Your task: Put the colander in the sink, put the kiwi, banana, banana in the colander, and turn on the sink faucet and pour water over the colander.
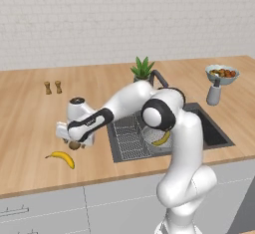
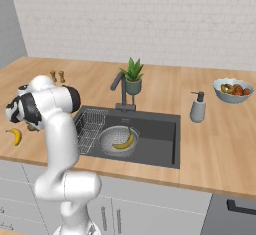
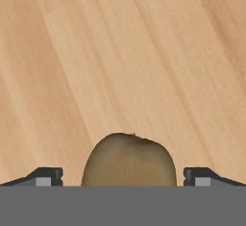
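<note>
Hovering with fingers spread wide either side of the kiwi (image 3: pixel 129 160) on the counter left of the sink (image 2: pixel 165 129), the gripper (image 3: pixel 123 177) is mid-pickup — next, I'd judge, pinch and lift toward the colander (image 2: pixel 117 141).

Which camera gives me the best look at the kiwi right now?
The hand view: the kiwi sits large on the wood counter, its lower part hidden by the gripper, centred between the open gripper fingertips. In the left base view it is a small brown spot under the hand. In the right base view the arm covers most of it.
</note>
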Robot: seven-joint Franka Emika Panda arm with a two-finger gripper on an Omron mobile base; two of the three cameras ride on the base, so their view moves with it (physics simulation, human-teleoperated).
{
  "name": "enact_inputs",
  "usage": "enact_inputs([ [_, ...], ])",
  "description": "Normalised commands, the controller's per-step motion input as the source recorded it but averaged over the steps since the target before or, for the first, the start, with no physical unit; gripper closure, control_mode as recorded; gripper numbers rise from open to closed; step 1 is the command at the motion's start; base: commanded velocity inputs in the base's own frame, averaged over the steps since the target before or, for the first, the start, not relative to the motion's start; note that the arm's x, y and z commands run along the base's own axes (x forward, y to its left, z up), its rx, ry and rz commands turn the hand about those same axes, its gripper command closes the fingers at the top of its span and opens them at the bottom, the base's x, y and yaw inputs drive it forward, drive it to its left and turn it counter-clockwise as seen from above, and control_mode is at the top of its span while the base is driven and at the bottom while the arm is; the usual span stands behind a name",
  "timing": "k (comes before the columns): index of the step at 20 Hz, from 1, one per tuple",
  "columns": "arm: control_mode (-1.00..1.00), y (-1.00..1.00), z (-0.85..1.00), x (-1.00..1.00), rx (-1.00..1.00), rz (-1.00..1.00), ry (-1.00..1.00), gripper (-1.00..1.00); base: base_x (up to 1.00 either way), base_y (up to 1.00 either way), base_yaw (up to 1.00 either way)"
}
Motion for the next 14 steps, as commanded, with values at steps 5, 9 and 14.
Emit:
enact_inputs([
  [5,-1.0,0.15,-0.32,-0.01,0.01,-0.03,0.0,1.0,0.0,0.0,0.0],
  [9,-1.0,0.05,-0.42,-0.01,0.01,-0.04,0.01,1.0,0.0,0.0,0.0],
  [14,-1.0,-0.35,-0.02,0.0,0.0,0.0,0.0,1.0,0.0,0.0,0.0],
])
